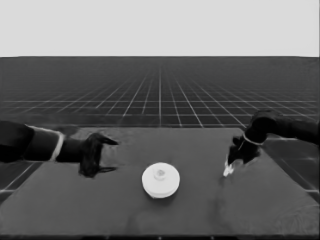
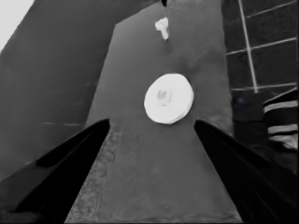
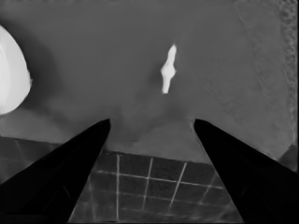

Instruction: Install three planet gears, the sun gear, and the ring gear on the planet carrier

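The larger round part [image 1: 160, 180], the ring gear, is white and thick with a raised middle. It rests at the table's centre and also shows in the left wrist view [image 2: 168, 98] and at the edge of the right wrist view [image 3: 9, 74]. The planet carrier and the planet gears are hidden. My right gripper [image 1: 232, 162] hangs over the table's right side, open [image 3: 152, 120] with nothing between its fingers. A thin white piece [image 1: 228, 171] lies on the table just past its fingertips [image 3: 168, 70]. My left gripper [image 1: 111, 156] waits open over the table's left end [image 2: 152, 121].
The table's right edge [image 1: 280, 170] runs close behind the right gripper, with the floor's grid [image 3: 149, 182] beyond it. Dark machinery with pale bands [image 2: 280, 121] stands past the table's edge in the left wrist view.
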Tool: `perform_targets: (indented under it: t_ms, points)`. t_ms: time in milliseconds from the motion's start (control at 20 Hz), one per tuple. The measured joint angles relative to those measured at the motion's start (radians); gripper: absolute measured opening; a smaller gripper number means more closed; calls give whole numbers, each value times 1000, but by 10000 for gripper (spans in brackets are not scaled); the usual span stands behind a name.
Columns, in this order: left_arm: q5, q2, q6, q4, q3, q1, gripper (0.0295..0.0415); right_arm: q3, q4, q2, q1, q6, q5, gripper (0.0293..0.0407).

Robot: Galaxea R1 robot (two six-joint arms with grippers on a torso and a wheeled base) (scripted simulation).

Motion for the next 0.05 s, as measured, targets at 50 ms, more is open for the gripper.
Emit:
perform_targets:
  t_ms: [50]
  points:
    - [-43, -91, 108, 8, 71, -18, 388, -100, 2, 49, 0, 4, -25, 385]
